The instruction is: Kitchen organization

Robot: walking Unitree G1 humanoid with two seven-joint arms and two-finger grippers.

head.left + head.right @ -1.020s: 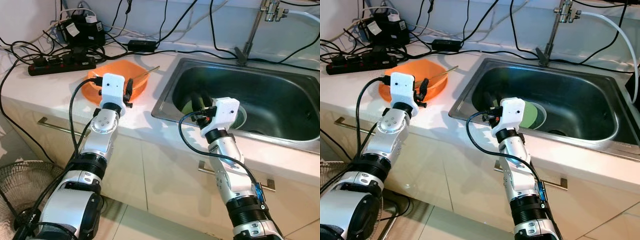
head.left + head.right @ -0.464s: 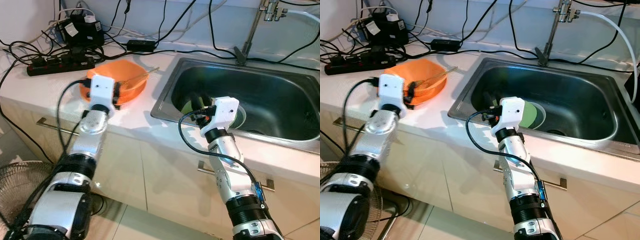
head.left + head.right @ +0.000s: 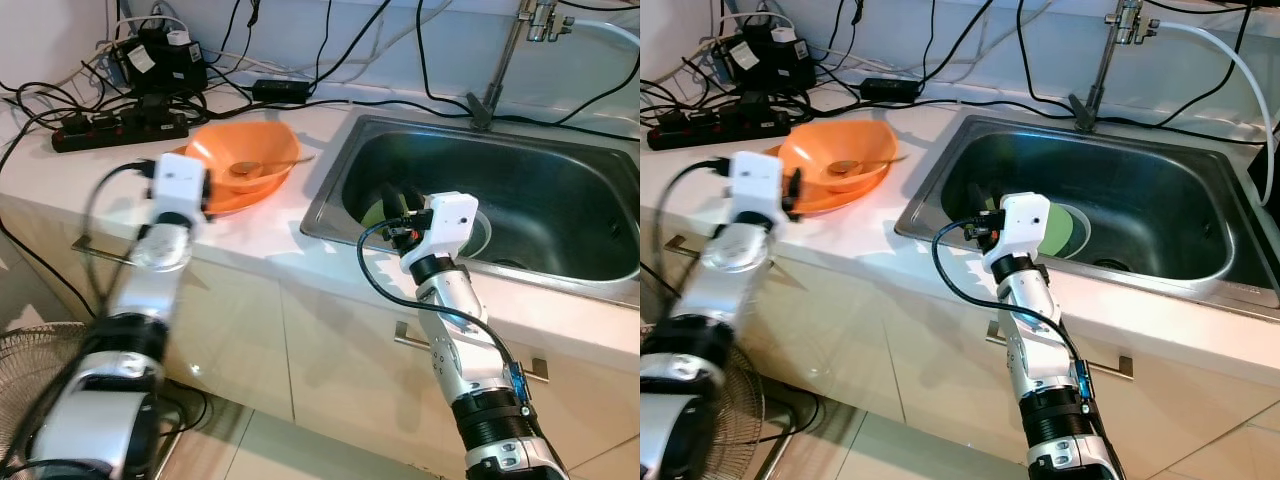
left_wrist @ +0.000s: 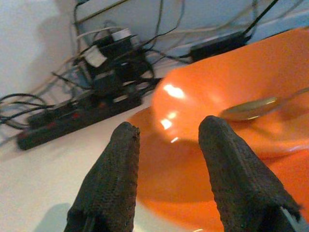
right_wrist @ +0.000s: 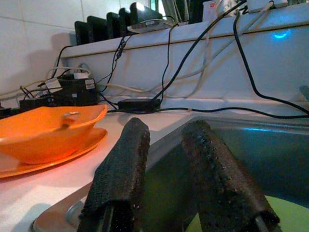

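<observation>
1. An orange bowl (image 3: pixel 245 160) stands on an orange plate (image 3: pixel 235 197) on the white counter (image 3: pixel 270 225), left of the sink (image 3: pixel 560 140) and near its left rim

2. A metal spoon (image 4: pixel 256 107) lies inside the bowl, its handle reaching over the bowl's right edge toward the sink

3. The left gripper (image 4: pixel 169 159) is at the near left edge of the plate, with its white wrist block (image 3: pixel 180 185) just beside that rim (this arm looks blurred in the head views). Its two black fingers (image 4: pixel 113 183) stand apart with a clear gap between them and nothing in that gap; the bowl and plate lie just beyond the tips

4. The right gripper (image 5: pixel 164 159) reaches over the near left rim of the sink, and its white wrist block (image 3: pixel 448 218) hangs above the basin. Its fingers (image 5: pixel 120 169) are a little apart and hold nothing

5. A green plate (image 3: pixel 1065 228) lies on the sink floor, just beyond and below the right gripper

6. At the far left of the counter sit a black power strip (image 3: pixel 120 128) and a black adapter (image 3: pixel 165 65) among tangled black cables (image 3: pixel 330 45)

7. A faucet (image 3: pixel 505 55) rises at the far edge of the sink, and a fan (image 3: pixel 45 365) stands on the floor at the near left
</observation>
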